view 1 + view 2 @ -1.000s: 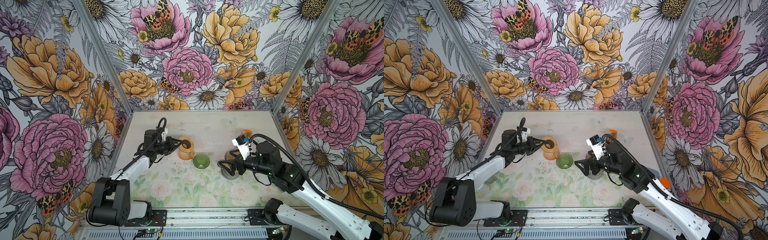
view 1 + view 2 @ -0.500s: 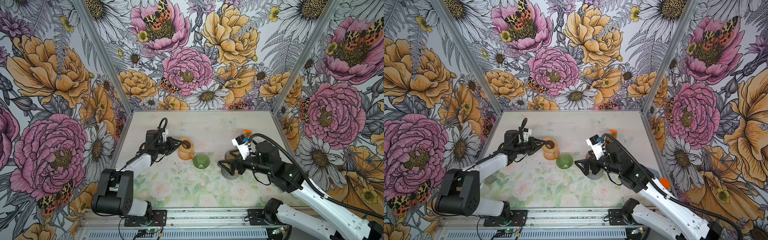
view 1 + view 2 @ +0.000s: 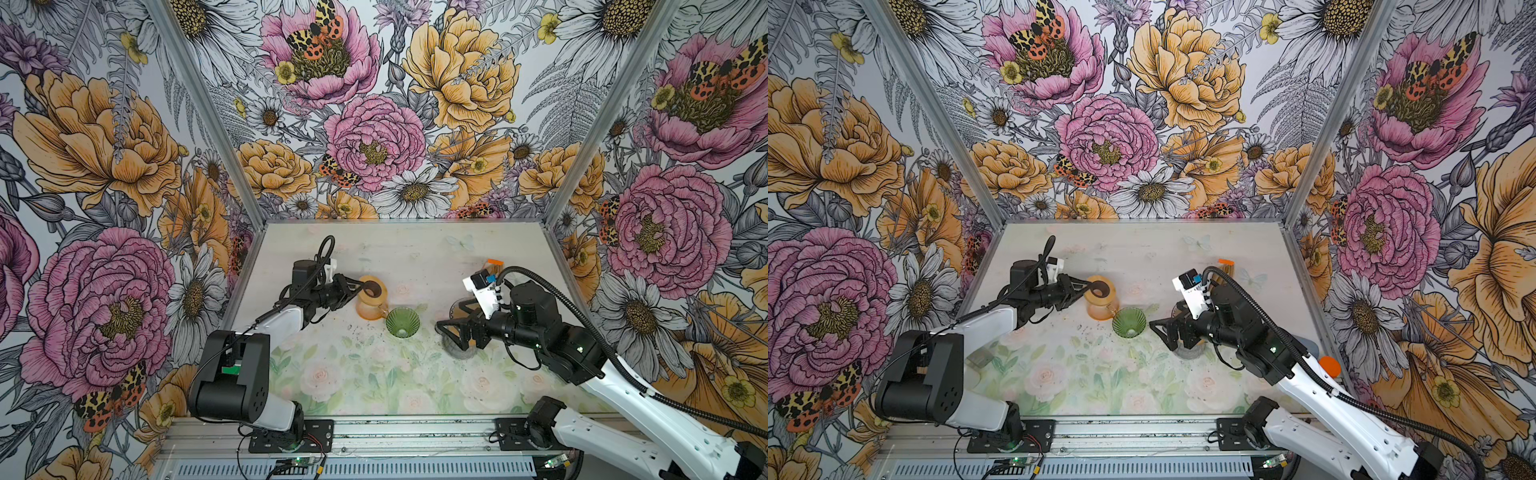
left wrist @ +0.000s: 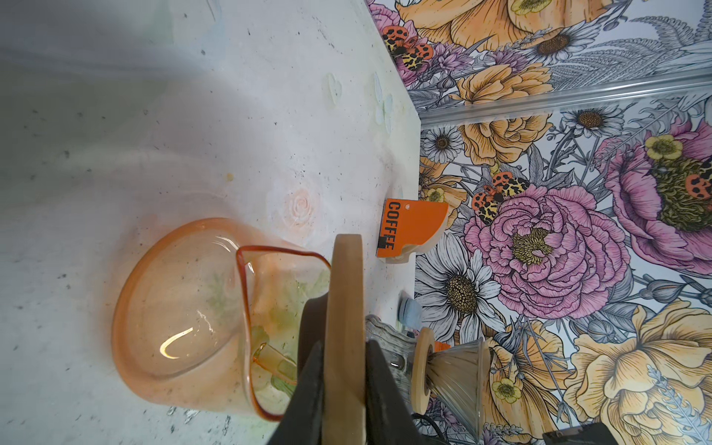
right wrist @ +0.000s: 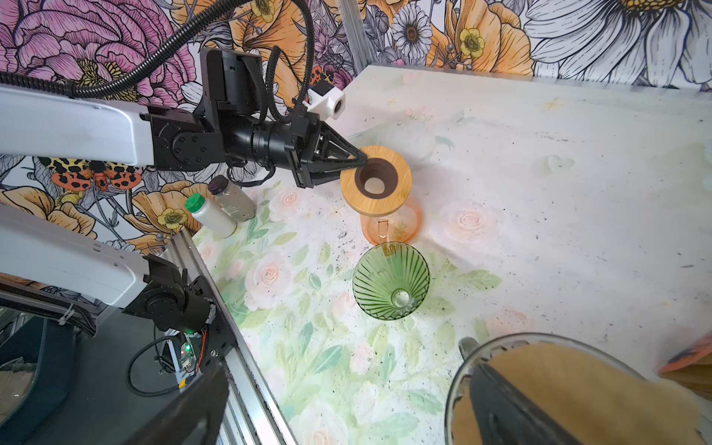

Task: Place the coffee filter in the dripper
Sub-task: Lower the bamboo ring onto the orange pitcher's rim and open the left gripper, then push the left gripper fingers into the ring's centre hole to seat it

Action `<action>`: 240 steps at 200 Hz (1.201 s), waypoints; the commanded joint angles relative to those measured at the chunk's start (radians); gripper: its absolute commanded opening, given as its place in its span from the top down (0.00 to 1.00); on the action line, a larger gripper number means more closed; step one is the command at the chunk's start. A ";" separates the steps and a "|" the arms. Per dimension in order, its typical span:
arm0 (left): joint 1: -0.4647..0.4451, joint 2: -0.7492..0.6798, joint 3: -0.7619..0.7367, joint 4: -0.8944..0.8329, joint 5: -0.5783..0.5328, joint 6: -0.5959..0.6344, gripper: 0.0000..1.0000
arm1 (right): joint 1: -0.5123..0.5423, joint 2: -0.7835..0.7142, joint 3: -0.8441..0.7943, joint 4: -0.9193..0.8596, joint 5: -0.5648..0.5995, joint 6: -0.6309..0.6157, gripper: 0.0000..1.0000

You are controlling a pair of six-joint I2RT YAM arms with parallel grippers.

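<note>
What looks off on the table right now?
Dark specks litter the table around the green dripper, like spilled grounds.

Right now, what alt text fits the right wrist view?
The left gripper pinches a wooden ring over an orange glass carafe. A green ribbed dripper stands empty nearer the camera; closest, a brown paper filter sits in a clear glass vessel.
</note>
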 commanded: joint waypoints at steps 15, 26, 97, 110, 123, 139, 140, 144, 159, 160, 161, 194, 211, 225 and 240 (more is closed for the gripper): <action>0.010 0.002 0.035 -0.011 0.007 0.040 0.78 | -0.008 -0.006 -0.011 0.022 0.003 0.009 0.00; 0.012 0.001 0.039 -0.025 0.000 0.047 0.78 | -0.009 -0.005 -0.012 0.021 0.003 0.010 0.01; 0.029 -0.006 0.047 -0.093 -0.031 0.074 0.73 | -0.013 -0.006 -0.010 0.020 -0.001 0.010 0.00; 0.034 -0.018 0.055 -0.129 -0.050 0.095 0.71 | -0.014 -0.007 -0.013 0.020 -0.002 0.009 0.01; 0.039 -0.028 0.069 -0.173 -0.065 0.119 0.70 | -0.015 -0.008 -0.012 0.021 -0.001 0.009 0.01; 0.041 -0.039 0.088 -0.227 -0.085 0.143 0.69 | -0.015 -0.006 -0.012 0.022 -0.003 0.009 0.01; 0.042 -0.039 0.089 -0.230 -0.086 0.145 0.69 | -0.015 -0.006 -0.013 0.022 -0.003 0.010 0.01; 0.043 -0.042 0.094 -0.241 -0.091 0.151 0.68 | -0.015 -0.006 -0.011 0.022 -0.005 0.009 0.01; 0.043 -0.048 0.115 -0.301 -0.119 0.176 0.65 | -0.016 -0.005 -0.009 0.022 -0.004 0.009 0.01; 0.042 -0.048 0.118 -0.306 -0.121 0.177 0.65 | -0.016 -0.005 -0.009 0.022 -0.004 0.009 0.01; 0.042 -0.049 0.119 -0.310 -0.122 0.180 0.65 | -0.016 -0.005 -0.009 0.022 -0.005 0.009 0.01; 0.040 -0.072 0.156 -0.406 -0.180 0.219 0.61 | -0.018 -0.002 -0.006 0.020 -0.007 0.008 0.01; 0.022 -0.076 0.171 -0.450 -0.212 0.246 0.56 | -0.019 0.002 -0.004 0.022 -0.010 0.007 0.00; -0.006 -0.075 0.187 -0.487 -0.244 0.269 0.50 | -0.021 0.006 -0.001 0.022 -0.010 0.007 0.00; -0.033 -0.065 0.206 -0.513 -0.268 0.287 0.43 | -0.021 0.008 0.001 0.022 -0.011 0.006 0.01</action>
